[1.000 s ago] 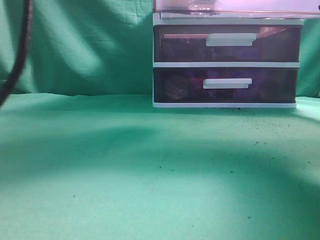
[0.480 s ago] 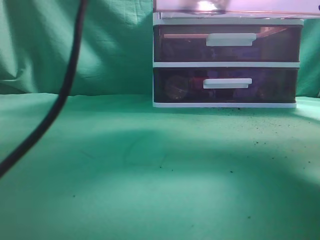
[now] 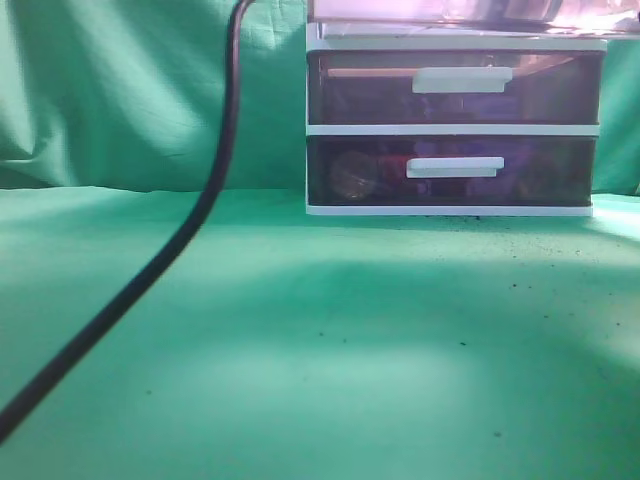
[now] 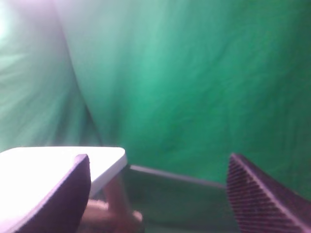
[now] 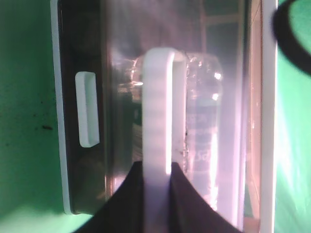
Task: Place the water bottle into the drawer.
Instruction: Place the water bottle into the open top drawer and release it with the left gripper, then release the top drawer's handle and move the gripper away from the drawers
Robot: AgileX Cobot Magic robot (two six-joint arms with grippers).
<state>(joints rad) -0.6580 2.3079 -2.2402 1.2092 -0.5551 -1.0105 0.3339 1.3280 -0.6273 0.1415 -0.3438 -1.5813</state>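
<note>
Clear plastic water bottle lying inside the reddish-brown translucent plastic drawer, at 3 o'clock of its white handle, which our right gripper pinches; left gripper spread, idle; we judge a straight, level push best.

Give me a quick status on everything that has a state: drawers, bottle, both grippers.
Top drawer: pulled open.
Water bottle: lying inside the open drawer.
Middle purple drawer: shut.
Bottom purple drawer: shut.
Left gripper: open, holding nothing.
Right gripper: fingers shut on the top drawer's white handle.
</note>
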